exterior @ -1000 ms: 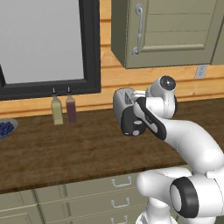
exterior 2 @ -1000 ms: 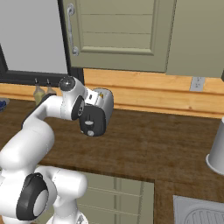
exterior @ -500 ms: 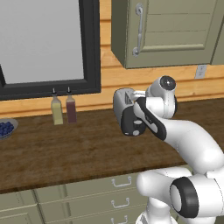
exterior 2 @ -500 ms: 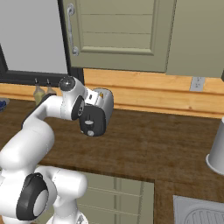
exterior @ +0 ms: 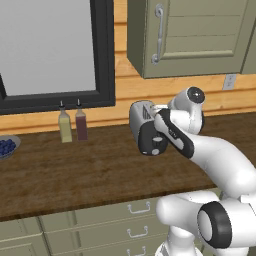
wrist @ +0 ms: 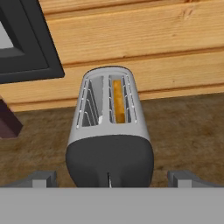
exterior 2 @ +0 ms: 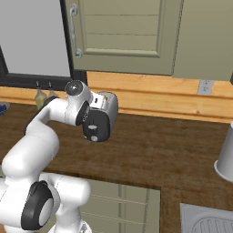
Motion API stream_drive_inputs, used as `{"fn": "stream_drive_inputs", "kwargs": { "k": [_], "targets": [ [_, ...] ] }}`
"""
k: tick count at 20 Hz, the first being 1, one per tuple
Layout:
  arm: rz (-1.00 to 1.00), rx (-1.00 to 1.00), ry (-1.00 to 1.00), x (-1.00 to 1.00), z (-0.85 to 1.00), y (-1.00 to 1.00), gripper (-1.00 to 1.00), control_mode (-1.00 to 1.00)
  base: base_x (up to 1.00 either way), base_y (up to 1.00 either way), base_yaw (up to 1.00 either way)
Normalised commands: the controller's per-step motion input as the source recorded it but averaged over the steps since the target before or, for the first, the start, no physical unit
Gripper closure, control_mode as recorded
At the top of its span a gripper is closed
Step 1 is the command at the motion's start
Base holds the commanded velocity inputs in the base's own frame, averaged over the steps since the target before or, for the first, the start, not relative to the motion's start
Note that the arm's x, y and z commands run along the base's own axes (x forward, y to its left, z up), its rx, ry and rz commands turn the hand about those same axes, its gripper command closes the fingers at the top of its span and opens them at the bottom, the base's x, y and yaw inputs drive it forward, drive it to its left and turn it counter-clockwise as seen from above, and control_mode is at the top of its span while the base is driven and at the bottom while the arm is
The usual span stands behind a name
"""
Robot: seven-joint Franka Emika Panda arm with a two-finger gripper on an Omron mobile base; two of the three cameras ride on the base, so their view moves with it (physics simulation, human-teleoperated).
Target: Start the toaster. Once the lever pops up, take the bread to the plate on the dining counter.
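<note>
The arm has shifted slightly in the last second: the open gripper [wrist: 109, 180] is still before the toaster [wrist: 109, 144] at frame centre, bread [wrist: 117, 100] in its right slot, lever apparently not yet pressed.

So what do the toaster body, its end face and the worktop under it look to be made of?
Toaster body: silver-grey with a soft sheen, probably brushed metal. Its end face: matte black, likely plastic. Worktop: dark brown with visible grain, apparently wood or wood-look laminate; the render leaves that open.
</note>
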Motion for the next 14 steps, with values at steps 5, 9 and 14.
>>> {"fn": "stream_drive_inputs", "kwargs": {
  "k": [5, 9, 14],
  "targets": [
    [0.02, 0.0, 0.0, -0.03, 0.0, 0.0, -1.0, -1.0, 0.0, 0.0, 0.0],
    [0.0, 0.0, 0.0, 0.0, 0.0, 0.0, -1.0, -1.0, 0.0, 0.0, 0.0],
    [0.0, 0.0, -0.01, 0.0, 0.0, -0.02, -1.0, -1.0, 0.0, 0.0, 0.0]
  ]
}}
